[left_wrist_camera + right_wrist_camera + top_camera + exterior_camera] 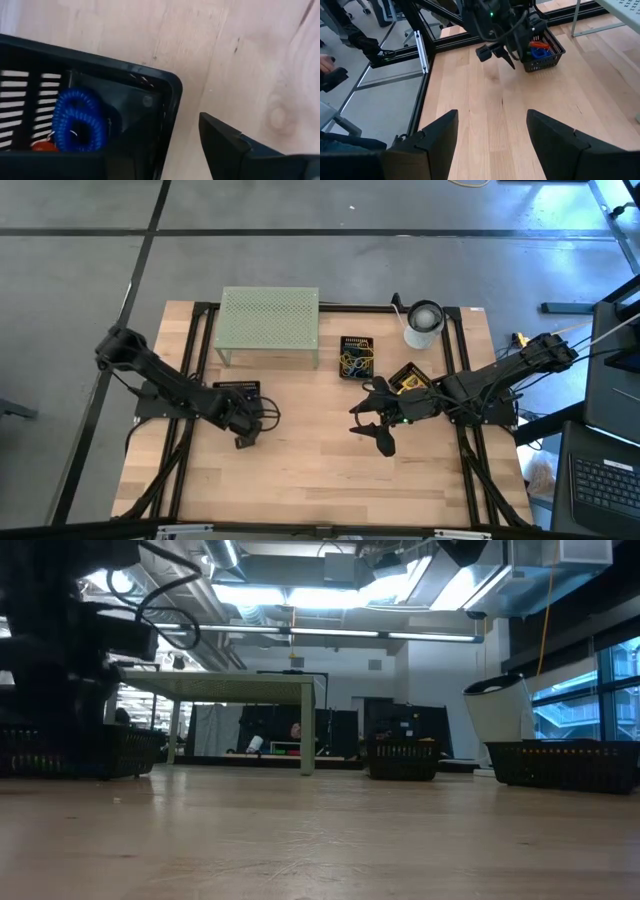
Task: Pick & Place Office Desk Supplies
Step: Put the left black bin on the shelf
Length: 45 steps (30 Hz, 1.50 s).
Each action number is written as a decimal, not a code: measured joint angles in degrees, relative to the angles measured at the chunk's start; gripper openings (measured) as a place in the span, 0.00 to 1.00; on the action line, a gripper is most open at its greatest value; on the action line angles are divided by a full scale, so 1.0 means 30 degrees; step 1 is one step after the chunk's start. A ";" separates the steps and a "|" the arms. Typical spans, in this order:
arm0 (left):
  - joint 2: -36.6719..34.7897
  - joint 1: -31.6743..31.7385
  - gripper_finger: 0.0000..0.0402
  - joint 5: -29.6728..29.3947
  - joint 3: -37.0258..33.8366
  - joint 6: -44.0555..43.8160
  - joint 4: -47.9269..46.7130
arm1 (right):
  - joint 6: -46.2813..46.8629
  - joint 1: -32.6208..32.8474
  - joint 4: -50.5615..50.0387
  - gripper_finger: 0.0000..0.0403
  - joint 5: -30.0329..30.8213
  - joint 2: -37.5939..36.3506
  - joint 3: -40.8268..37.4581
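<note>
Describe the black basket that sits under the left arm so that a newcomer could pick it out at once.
Start at the pale-green mesh stand at the table's back edge. Just in front of its left end, beside the left tool, sits a small black slotted basket. Unlike the other two black baskets nearer the white bin, which show yellow contents, this one holds a blue coiled loop and something red-orange.

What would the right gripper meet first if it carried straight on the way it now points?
Nothing close: the open right gripper faces bare table. Farther along, probably the left gripper beside the black basket, though depth is hard to judge.
</note>
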 joint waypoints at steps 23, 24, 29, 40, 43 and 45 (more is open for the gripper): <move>0.0263 0.0219 0.00 0.1742 0.0000 1.7560 0.8434 | 0.0087 -0.0002 0.0003 0.59 0.0000 0.0000 0.0000; 0.0263 0.0280 0.00 0.1947 0.0000 1.8523 0.8598 | 0.0093 0.0002 0.0000 0.59 0.0000 0.0000 0.0000; 0.0378 0.0702 0.01 0.4681 0.0000 2.0623 0.8709 | 0.0095 0.0000 0.0000 0.59 0.0000 0.0000 0.0000; 0.0620 0.0629 0.04 0.3095 0.0000 1.8292 0.8068 | 0.0124 0.0000 0.0000 0.59 0.0000 0.0000 0.0000; 0.0620 0.0631 0.06 0.2095 0.0000 1.5976 0.8238 | 0.0130 0.0002 0.0000 0.59 0.0000 0.0000 0.0000; 0.0620 0.0627 0.08 0.2010 0.0000 1.4979 0.8231 | 0.0124 -0.0003 0.0000 0.59 0.0000 0.0000 0.0000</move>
